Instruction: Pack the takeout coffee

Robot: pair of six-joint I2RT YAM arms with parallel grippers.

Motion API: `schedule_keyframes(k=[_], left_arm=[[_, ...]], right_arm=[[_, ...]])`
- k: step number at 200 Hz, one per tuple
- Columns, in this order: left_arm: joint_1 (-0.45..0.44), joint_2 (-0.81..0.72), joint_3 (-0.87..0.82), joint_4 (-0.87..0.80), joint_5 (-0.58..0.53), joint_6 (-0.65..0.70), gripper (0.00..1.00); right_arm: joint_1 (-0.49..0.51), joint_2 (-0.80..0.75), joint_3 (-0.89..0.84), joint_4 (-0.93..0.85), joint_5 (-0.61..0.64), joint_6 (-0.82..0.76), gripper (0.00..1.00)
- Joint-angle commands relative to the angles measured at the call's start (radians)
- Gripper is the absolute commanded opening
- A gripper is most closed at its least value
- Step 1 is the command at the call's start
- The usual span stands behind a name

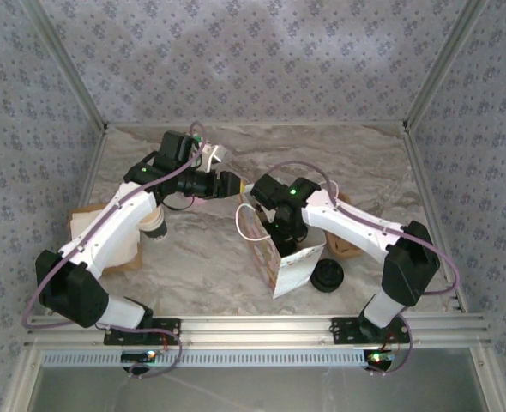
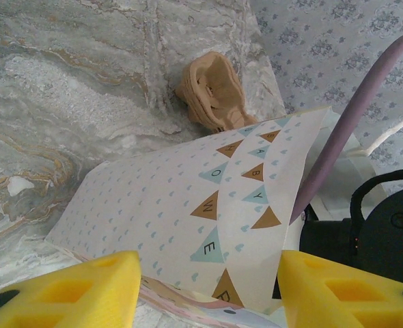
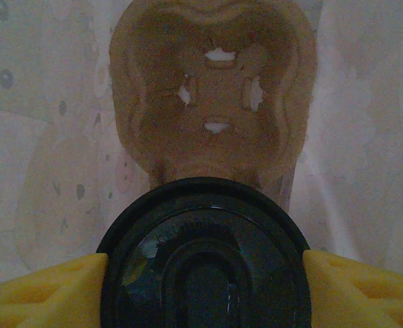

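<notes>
The takeout coffee (image 3: 203,266) sits lid toward the camera between the fingers of the right gripper (image 3: 201,290), which clasp its sides inside the white paper bag (image 1: 294,268). A pulp carrier (image 3: 212,102) lies ahead, within or behind the paper. If let go off-level, the cup may topple. The left gripper (image 2: 208,290) faces the leaning bag, fingers apart and hold unclear. The spare black lids (image 1: 328,276) lie beside the bag.

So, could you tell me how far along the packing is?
Done: the takeout coffee is lidded and inside the paper bag. In hand: the right tool grips it above the cardboard carrier. Remaining: seat it, release, withdraw. The left tool is open beside the bag.
</notes>
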Motion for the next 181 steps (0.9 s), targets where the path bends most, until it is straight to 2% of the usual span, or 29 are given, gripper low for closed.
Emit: schedule_keyframes(k=[1,181], left_arm=[[0.003,-0.012,0.026,-0.035,-0.027,0.027,0.55],[0.002,-0.010,0.039,-0.045,-0.037,0.032,0.55]], right_arm=[[0.014,-0.002,-0.028,-0.022,-0.002,0.006,0.71],[0.024,0.019,-0.041,-0.002,-0.014,0.010,0.71]])
